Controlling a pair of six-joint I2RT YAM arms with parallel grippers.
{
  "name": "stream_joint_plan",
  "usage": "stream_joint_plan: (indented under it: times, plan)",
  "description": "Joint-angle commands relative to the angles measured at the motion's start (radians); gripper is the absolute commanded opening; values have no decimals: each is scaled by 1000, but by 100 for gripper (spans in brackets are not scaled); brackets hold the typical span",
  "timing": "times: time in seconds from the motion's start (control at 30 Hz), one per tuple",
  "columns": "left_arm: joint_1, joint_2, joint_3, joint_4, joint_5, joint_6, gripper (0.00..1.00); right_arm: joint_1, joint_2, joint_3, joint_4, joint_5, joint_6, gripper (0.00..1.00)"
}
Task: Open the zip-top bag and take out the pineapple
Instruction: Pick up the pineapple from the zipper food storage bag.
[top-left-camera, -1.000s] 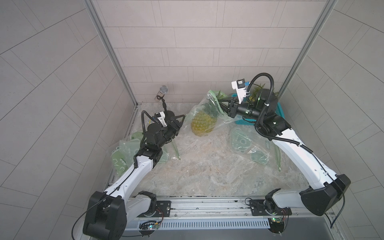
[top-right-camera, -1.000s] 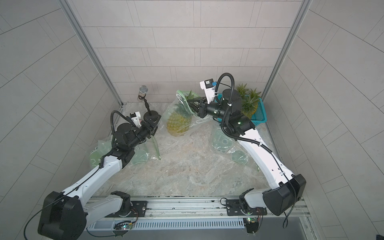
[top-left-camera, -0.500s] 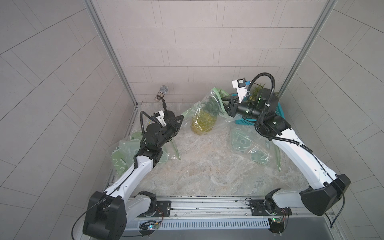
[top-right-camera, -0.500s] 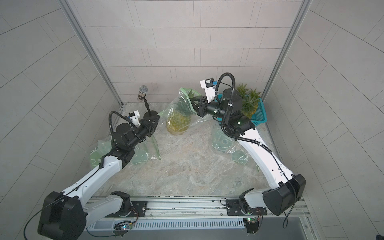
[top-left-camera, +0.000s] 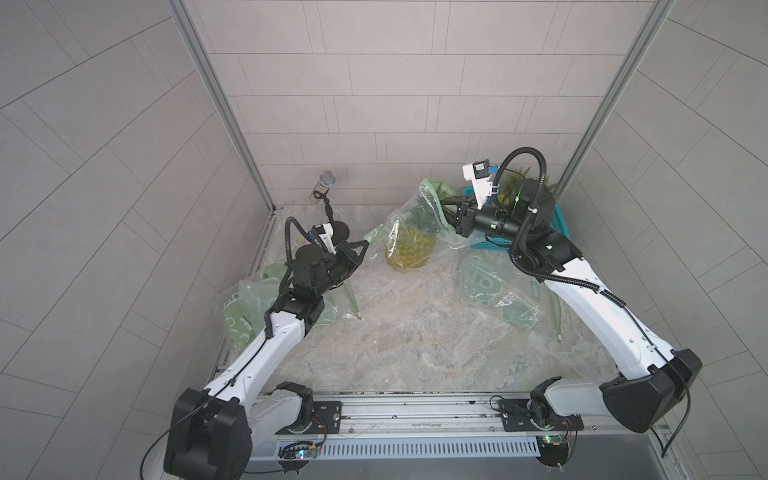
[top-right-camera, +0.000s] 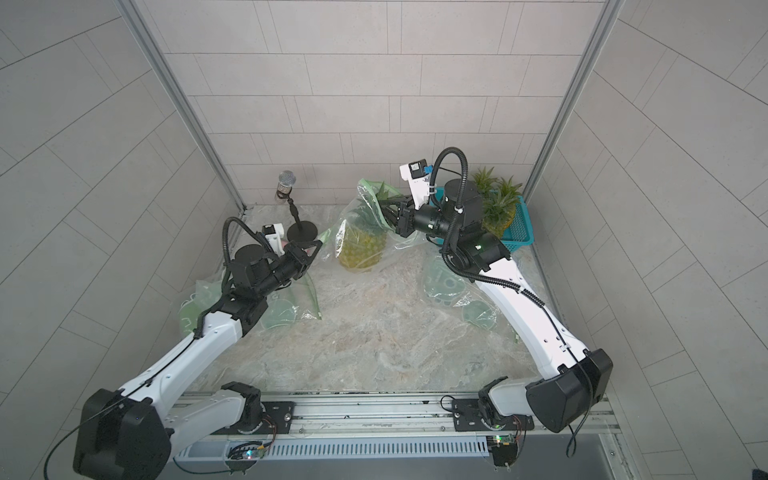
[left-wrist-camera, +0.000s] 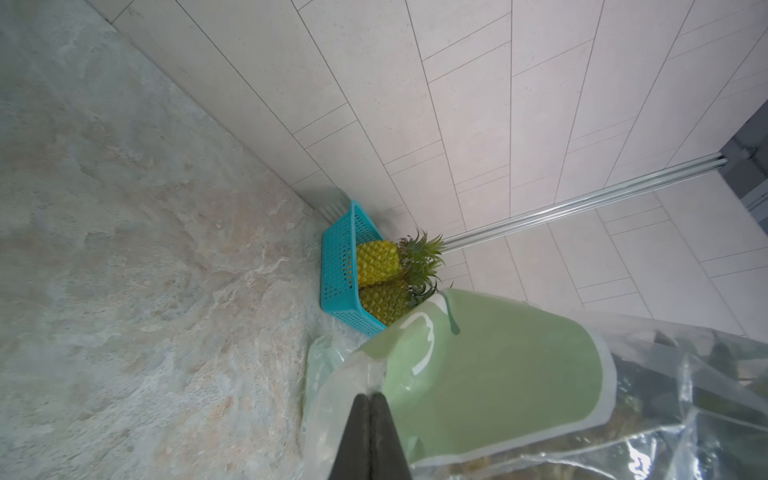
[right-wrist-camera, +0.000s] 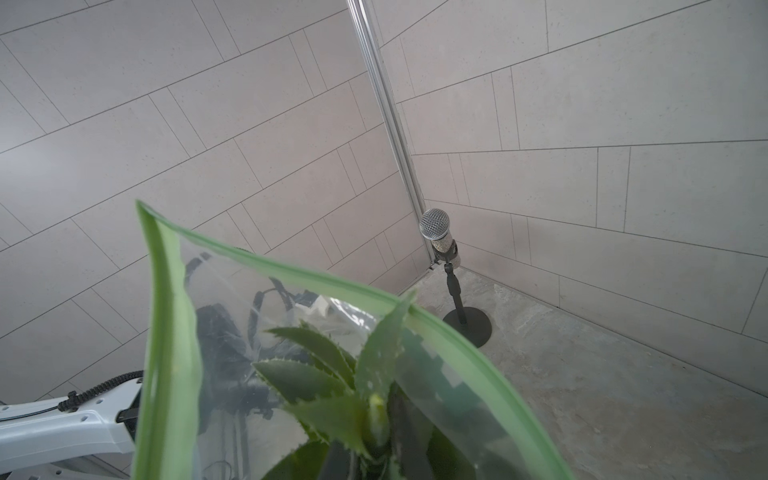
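Left gripper (top-left-camera: 365, 245): jaws together, pinching left edge of zip-top bag (top-left-camera: 395, 226). Pineapple (top-left-camera: 409, 251) upright on table (top-left-camera: 415, 332), rear centre, body inside bag. Right gripper (top-left-camera: 446, 212) in bag mouth, clamped on crown; fingertips mostly hidden. Blue basket (top-left-camera: 559, 218) behind, holding spare pineapples (top-right-camera: 498, 208).

Marbled table (top-left-camera: 415, 340): pineapple (top-left-camera: 409, 254) in bag (top-left-camera: 401, 216) stands at 12; mic stand (top-left-camera: 341, 230) at 11; basket (top-left-camera: 560, 220) at 1; empty bags (top-left-camera: 245, 307) at 9, bags (top-left-camera: 498, 291) at 3.

Pale grey tiled walls (top-left-camera: 374, 83) rise beyond the jaws; metal corner posts (top-left-camera: 220, 104) flank the marbled stone bench (top-left-camera: 415, 332) beneath.
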Motion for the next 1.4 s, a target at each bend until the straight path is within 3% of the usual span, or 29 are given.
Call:
stream_joint_plan:
  times: [0.0, 0.3, 0.63, 1.37]
  plan:
    - [-1, -55, 57, -183, -47, 216, 0, 0, -77, 5, 129, 13, -5, 0]
    - [6, -54, 108, -386, -82, 472, 0, -3, -111, -47, 205, 30, -1, 0]
    - [22, -45, 131, -491, -129, 616, 0, -11, -168, -112, 292, 48, -7, 0]
    - [61, -27, 113, -512, -106, 673, 0, -22, -248, -166, 400, 67, 27, 0]
